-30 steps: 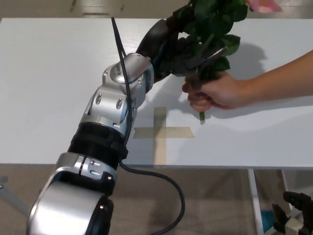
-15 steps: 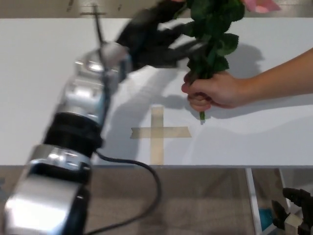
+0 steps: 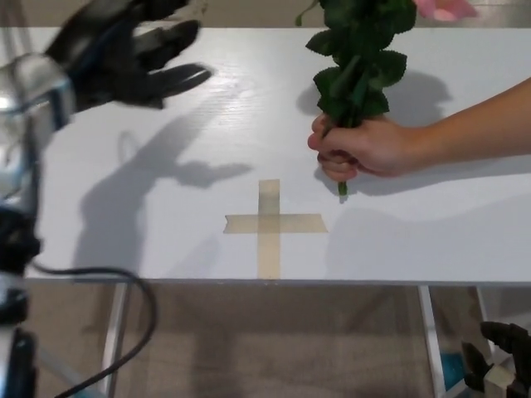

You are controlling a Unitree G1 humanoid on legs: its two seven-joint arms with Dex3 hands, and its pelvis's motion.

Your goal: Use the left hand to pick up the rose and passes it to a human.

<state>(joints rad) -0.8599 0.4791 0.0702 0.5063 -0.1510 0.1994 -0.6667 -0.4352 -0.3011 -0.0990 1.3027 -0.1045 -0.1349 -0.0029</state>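
Right hand [image 3: 504, 356]: black, at the lower right of the view, below the table's near edge beside a table leg; only partly in frame, so whether its fingers are spread or closed cannot be told.

Table [image 3: 149, 232]: white top, near edge running across the lower part of the view.

Tape cross [image 3: 272, 222]: tan, flat on the table close to the middle of the near edge.

Person's hand [image 3: 361, 149]: reaches in over the table's right edge, fist closed around the stem, just beyond the tape cross and to its right.

Rose [image 3: 358, 58]: held upright in the person's hand; stem end pokes out below the fist, dark green leaves rise toward the far edge, pink bloom cut off by the top of the frame.

Left hand [image 3: 124, 54]: black, blurred, over the table's far left corner; fingers spread apart and pointing right, holding nothing. It is well apart from the rose, with bare table between them.
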